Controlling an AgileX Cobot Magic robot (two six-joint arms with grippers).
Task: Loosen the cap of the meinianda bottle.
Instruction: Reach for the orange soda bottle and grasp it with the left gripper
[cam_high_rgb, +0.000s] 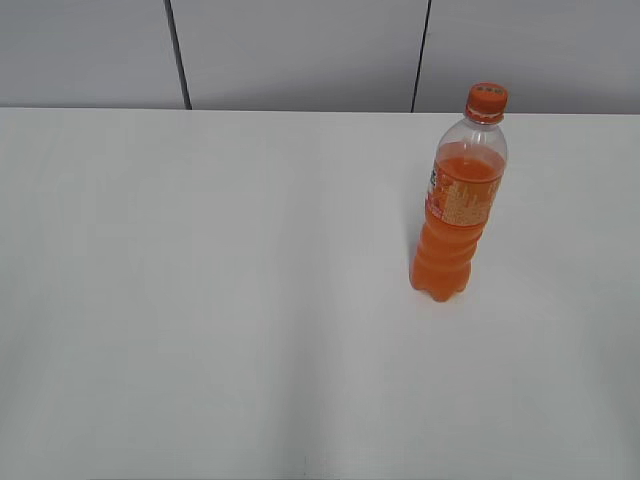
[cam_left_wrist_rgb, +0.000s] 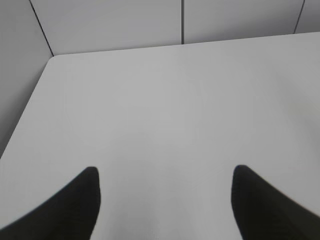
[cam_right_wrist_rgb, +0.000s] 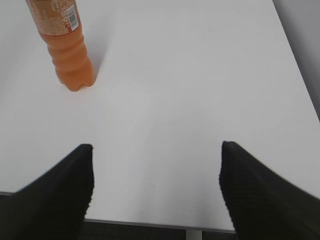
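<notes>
Meinianda bottle (cam_high_rgb: 458, 200) stood upright, alone on the white table (cam_high_rgb: 200, 300), right of centre toward the far edge. Clear ridged plastic, orange drink, wrap label; ribbed orange cap (cam_high_rgb: 486, 102) was on. Only the exterior view showed the cap. Left gripper (cam_left_wrist_rgb: 165, 182) and right gripper (cam_right_wrist_rgb: 156, 162) both had fingers spread wide over bare tabletop, holding nothing.

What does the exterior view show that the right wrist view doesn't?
Only the exterior view shows the orange cap, the bottle's clear neck and the grey wall panels behind the table. Only the right wrist view shows the right gripper, its dark fingers spread wide over bare tabletop, plus the table's near edge. Both show the meinianda bottle standing upright on the white table, untouched.
</notes>
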